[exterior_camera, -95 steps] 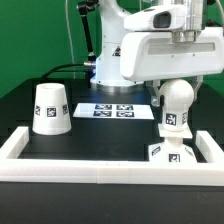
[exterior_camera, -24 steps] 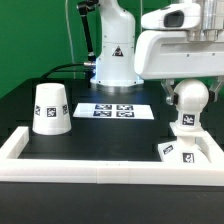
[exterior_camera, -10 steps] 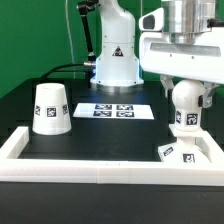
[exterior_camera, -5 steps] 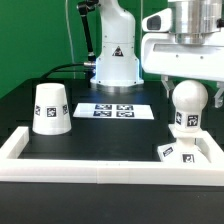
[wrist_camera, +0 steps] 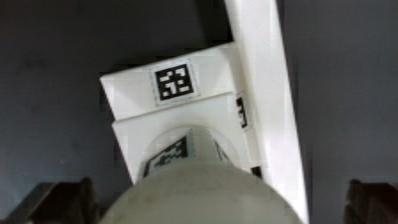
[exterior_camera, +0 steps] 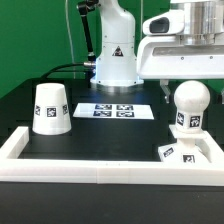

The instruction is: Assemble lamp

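The round white bulb stands upright by its neck on the flat square base at the exterior view's right, inside the frame's corner. My gripper hangs just above the bulb, open and empty. In the wrist view the bulb's dome sits between my two dark fingers, which stand apart from it on both sides, and the tagged base lies beyond. The tapered shade stands mouth down at the exterior view's left, far from my gripper.
The marker board lies at the back middle before the arm's base. The white rail-like frame runs along the front and both sides; its rail lies right beside the lamp base.
My fingers have opened off the bulb and the hand has moved sideways. The bulb stays standing on the base. The shade has not moved.
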### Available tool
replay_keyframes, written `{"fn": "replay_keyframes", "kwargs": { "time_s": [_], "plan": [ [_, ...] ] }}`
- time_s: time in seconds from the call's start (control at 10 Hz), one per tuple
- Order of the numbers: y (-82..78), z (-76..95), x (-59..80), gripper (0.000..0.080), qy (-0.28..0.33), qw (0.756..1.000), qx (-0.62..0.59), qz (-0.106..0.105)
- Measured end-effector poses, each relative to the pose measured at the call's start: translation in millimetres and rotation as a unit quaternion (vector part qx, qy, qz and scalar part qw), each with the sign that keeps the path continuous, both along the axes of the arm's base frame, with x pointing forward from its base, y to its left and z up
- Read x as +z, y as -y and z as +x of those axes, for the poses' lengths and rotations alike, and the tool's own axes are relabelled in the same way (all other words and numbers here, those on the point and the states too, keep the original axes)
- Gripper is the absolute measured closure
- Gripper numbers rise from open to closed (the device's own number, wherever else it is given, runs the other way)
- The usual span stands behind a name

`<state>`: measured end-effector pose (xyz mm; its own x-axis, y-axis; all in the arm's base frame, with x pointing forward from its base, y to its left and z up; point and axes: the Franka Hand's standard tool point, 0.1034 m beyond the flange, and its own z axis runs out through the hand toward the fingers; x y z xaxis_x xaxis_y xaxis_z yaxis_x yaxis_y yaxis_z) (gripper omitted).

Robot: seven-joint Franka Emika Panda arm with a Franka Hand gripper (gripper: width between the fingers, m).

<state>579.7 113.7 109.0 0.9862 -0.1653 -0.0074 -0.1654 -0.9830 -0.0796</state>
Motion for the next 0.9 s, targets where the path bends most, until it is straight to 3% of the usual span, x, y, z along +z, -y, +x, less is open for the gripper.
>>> {"fn": "replay_keyframes", "kwargs": {
  "time_s": [0.2, 0.5, 0.8, 0.9],
  "plan": [
    [1.3, 0.2, -0.2, 0.01, 0.006, 0.997, 0.081, -0.002],
    [4.5, 1.5, 0.1, 0.01, 0.019, 0.97, 0.242, -0.008],
    [5.6, 5.2, 1.2, 0.01, 0.029, 0.919, 0.392, -0.019],
    [5.9, 9.4, 1.6, 0.01, 0.034, 0.892, 0.451, -0.024]
  ]
}}
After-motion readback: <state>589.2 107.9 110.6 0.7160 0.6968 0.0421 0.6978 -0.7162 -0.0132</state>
